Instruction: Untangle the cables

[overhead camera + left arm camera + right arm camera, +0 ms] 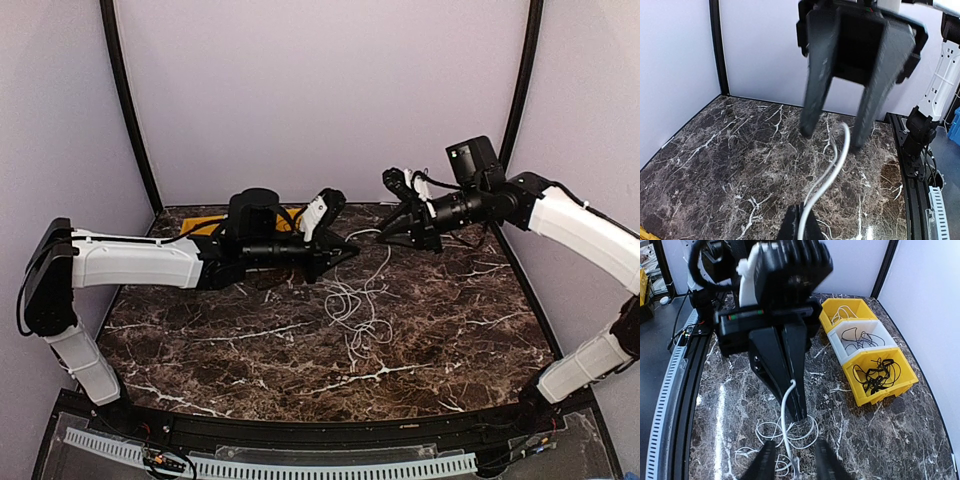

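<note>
**A:** Where's the white cable [350, 300] at?

**B:** Tangled mid-table [200, 330], nearer the front edge, one strand lifted. Left gripper [355, 248] is clamped on it. Right gripper [381, 233] has its fingers apart, with the strand running between them.

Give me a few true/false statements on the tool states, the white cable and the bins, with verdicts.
1. The left tool is shut on a white cable. True.
2. The right tool is clamped on that same cable. False: its jaws stand apart, and the cable only runs up into the gap between them.
3. A white tangle lies on the marble table below both tools. True.
4. The near yellow bin is empty. False: the near yellow bin holds black cables.
</note>
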Available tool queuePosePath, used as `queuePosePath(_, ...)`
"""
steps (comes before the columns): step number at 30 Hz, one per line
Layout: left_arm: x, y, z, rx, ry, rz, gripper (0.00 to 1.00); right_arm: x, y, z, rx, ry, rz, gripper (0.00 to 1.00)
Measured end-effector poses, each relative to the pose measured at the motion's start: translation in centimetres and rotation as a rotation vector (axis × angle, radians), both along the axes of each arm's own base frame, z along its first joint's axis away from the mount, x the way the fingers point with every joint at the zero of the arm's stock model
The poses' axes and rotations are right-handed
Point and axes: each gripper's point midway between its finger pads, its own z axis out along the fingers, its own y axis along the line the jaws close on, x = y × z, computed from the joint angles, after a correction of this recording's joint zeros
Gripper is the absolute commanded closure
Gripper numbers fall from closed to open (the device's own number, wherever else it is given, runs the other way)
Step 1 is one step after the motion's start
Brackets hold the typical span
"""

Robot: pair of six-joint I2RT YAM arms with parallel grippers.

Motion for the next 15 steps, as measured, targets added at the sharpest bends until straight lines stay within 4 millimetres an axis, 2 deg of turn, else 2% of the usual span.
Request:
queuePosePath(1,0.1,0.1,0.3,-0.003,0.002,0.011,1.0,0.2,0.0,-0.7,0.002,0.008,-0.013,0.37)
queuePosePath(2,0.2,0.4,0.5,-0.005,0.004,0.024,1.0,0.3,0.1,-1.4,0.005,0.015,-0.019,0.29)
queuePosePath(3,0.2,0.6,1.1,-0.013,0.005,0.036,1.0,0.4,0.2,-2.4,0.007,0.032,-0.025,0.26)
queuePosePath(7,-0.2,2.4,4.8,-0.078,-0.003,0.091,1.0,1.4,1.4,-6.4,-0.007,0.137,-0.026,0.18)
queuePosePath(10,-0.8,4.0,8.1,-0.147,-0.022,0.13,1.0,2.4,2.8,-10.6,-0.04,0.231,-0.01,0.16)
queuePosePath(12,-1.1,5.1,9.4,-0.18,-0.028,0.157,1.0,2.5,3.4,-13.0,-0.065,0.278,0.0,0.16)
queuePosePath(15,-1.2,6.4,9.9,-0.206,-0.026,0.199,1.0,1.7,4.4,-16.3,-0.11,0.329,0.021,0.17)
